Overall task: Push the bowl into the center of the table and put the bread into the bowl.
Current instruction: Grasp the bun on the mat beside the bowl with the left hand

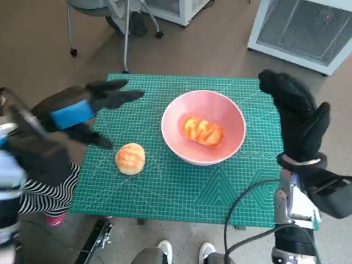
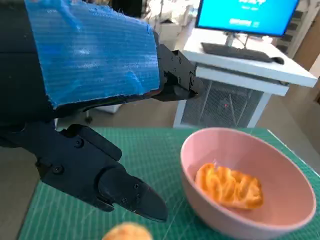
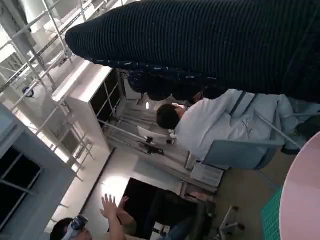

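Hovering empty with fingers spread, the left hand (image 1: 82, 113) sits just above the roll (image 1: 130, 158), nearer than the right hand (image 1: 297, 118), also empty; bowl (image 1: 203, 127) beside it

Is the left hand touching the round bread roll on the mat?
Apart. In the head view, green mat shows between the left hand and the round bread roll; the fingers point away, holding nothing.

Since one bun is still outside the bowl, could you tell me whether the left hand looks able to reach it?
Probably yes: the left hand hovers open just beside the bun, with nothing between them.
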`<action>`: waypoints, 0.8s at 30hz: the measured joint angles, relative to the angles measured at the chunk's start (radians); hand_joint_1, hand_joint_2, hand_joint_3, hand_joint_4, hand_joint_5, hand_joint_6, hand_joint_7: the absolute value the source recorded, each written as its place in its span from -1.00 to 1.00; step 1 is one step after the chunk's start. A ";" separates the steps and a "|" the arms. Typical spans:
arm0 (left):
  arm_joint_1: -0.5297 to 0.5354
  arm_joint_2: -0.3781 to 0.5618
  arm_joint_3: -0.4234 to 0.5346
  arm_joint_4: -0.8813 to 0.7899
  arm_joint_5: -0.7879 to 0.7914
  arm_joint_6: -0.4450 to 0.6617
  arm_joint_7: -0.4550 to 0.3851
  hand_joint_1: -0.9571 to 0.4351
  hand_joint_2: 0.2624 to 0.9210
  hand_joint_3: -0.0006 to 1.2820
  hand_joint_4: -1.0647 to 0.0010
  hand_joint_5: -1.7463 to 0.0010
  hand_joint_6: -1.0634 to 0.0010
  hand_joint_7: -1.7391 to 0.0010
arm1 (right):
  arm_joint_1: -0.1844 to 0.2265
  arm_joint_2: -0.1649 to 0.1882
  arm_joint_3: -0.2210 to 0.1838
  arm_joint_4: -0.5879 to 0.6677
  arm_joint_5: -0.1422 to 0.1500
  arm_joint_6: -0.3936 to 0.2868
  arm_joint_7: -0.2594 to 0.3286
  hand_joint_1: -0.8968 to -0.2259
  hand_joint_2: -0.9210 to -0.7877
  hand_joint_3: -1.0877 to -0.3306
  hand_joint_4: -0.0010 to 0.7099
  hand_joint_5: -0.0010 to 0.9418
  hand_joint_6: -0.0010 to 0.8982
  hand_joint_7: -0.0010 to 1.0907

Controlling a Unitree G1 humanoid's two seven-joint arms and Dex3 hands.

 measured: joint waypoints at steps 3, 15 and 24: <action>0.028 0.004 0.002 0.000 -0.002 -0.003 -0.006 -0.33 0.46 -1.00 0.68 0.99 0.41 0.97 | 0.000 0.000 0.001 0.000 0.002 0.001 0.001 -0.50 -1.00 0.05 -0.49 -1.00 -0.77 -0.32; 0.084 0.004 -0.050 0.019 0.034 0.017 -0.044 -0.15 0.42 -1.00 0.66 0.99 0.39 0.98 | 0.000 -0.001 0.002 0.008 0.006 0.002 0.013 -0.51 -1.00 0.05 -0.49 -1.00 -0.78 -0.32; 0.086 -0.009 -0.119 0.046 0.094 0.032 -0.044 -0.08 0.40 -1.00 0.65 1.00 0.38 0.99 | -0.002 -0.003 0.001 0.014 0.007 0.008 0.021 -0.50 -1.00 0.05 -0.50 -1.00 -0.79 -0.32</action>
